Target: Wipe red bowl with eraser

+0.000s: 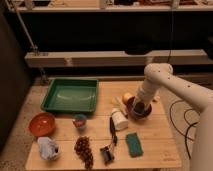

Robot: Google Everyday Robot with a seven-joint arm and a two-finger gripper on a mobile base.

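As hand (pixel 140 107) sits in purp. bowl (pixel 138 116), red bowl (pixel 42 124) lies apart.

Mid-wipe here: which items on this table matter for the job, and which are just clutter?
For the job: red bowl, table's left; gripper, shut, down inside the purple bowl; eraser not visible, perhaps beneath it.
Lying about: purple bowl, green tray, teal sponge, grapes, black clip tool, small cup, white container.

Finds gripper (pixel 141 106) down in the right bowl (pixel 133 115); notes tray (pixel 70 95) behind-left, second bowl (pixel 42 123) at counter's (pixel 155 145) left edge.
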